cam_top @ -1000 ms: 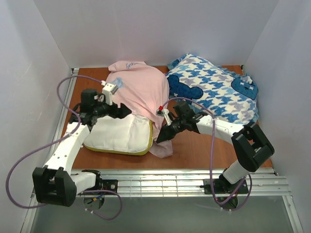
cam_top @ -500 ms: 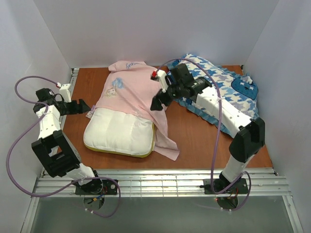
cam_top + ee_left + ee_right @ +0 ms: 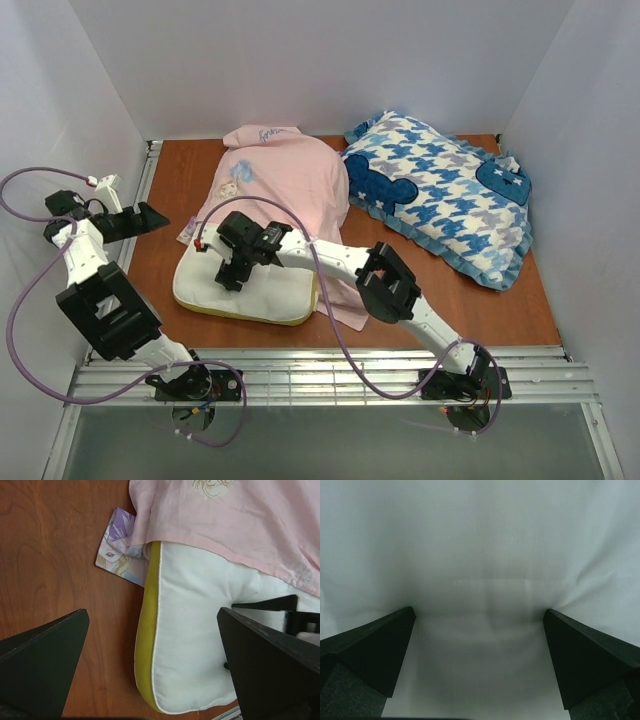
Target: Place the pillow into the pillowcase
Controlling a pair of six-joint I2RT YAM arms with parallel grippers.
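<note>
The white pillow [image 3: 262,292] with its yellow side edge [image 3: 148,630] lies flat at the front left of the table. Its far end sits under the pink pillowcase [image 3: 288,183], whose purple printed corner [image 3: 119,552] sticks out beside it. My right gripper [image 3: 228,277] reaches across and stands open, its fingers pressed down on the pillow's white face [image 3: 480,540], holding nothing. My left gripper [image 3: 150,216] hovers open by the left wall, apart from both. In its wrist view the left gripper [image 3: 152,612] frames the pillow's yellow edge from above.
A blue-and-white houndstooth cushion [image 3: 445,195] fills the back right of the brown table [image 3: 440,300]. White walls close in the left, back and right sides. A metal rail [image 3: 330,370] runs along the near edge. Purple cables loop from both arms.
My right gripper let go of the pillowcase edge, swung left and came down open on the pillow. My left arm pulled back from over the pillow to the left wall.
</note>
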